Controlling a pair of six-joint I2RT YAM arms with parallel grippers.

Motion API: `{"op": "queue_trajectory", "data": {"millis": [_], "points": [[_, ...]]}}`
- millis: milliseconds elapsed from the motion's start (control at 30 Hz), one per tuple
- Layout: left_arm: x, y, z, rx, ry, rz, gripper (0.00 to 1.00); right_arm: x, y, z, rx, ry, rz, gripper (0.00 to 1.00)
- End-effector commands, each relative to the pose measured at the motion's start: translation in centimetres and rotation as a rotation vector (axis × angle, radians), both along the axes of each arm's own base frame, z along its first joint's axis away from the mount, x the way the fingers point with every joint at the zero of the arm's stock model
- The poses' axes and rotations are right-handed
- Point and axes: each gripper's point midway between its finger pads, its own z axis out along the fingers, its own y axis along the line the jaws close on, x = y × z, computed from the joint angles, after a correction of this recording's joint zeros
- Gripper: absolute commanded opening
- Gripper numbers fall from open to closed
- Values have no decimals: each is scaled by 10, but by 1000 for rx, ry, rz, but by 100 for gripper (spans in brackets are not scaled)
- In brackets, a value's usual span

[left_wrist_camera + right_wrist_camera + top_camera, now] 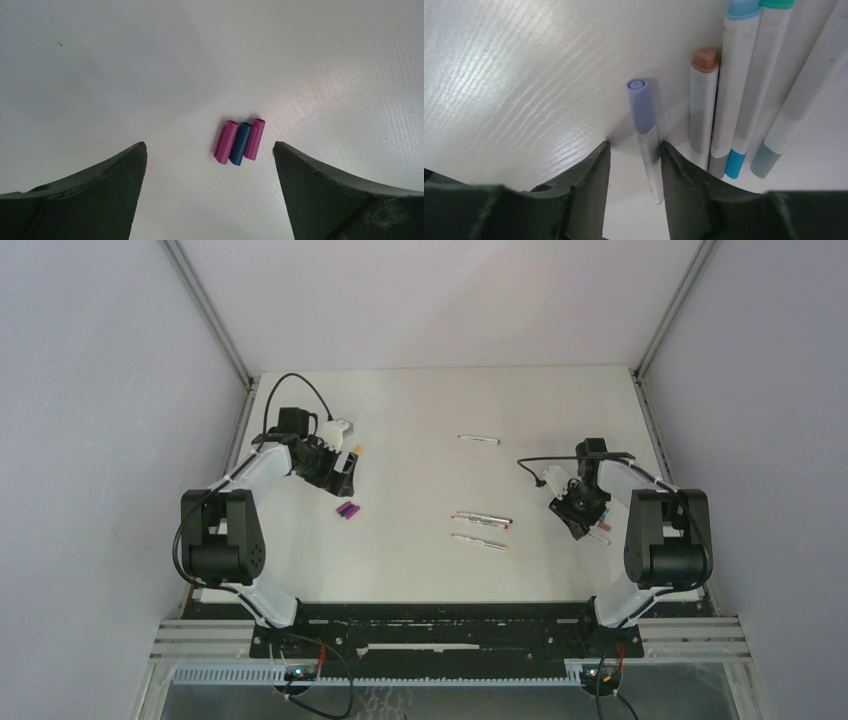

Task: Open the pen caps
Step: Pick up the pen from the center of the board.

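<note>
Right wrist view: right gripper [635,145] is low over the table [514,75], its dark matte fingers [589,185] straddling a pen [650,165].
Right jaws: narrowed, a slit left on one side, not clamped.
Pen: slim white barrel, lavender cap [640,105] on, beside other pens [734,75] lying side by side.
Left gripper [209,145]: hovering, spread wide, empty.
Loose caps [240,142]: three stubby tubes, two magenta and one blue, touching.
Table: white, faintly ribbed, glossy.

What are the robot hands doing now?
Left gripper: open, empty, above three loose caps.
Right gripper: open, either side of a lilac-capped pen.
</note>
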Motion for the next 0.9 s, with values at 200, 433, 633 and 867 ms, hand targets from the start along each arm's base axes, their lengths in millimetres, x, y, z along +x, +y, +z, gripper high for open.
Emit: {"op": "queue_trajectory", "data": {"millis": [200,433,633,867], "points": [[-3,-1,7,-24,-23,3,100,-12,-3,-11,-21,86,-21,18],[-3,-1,8,-23,-26,2,100,-11,1,-8,-13,81,-11,0],[-3,-2,8,-25,-28,1,100,-6,7,0,7,48,-1,0],[-4,-7,21,-53,-80,-18,100,9,32,31,127,-72,28,0]]}}
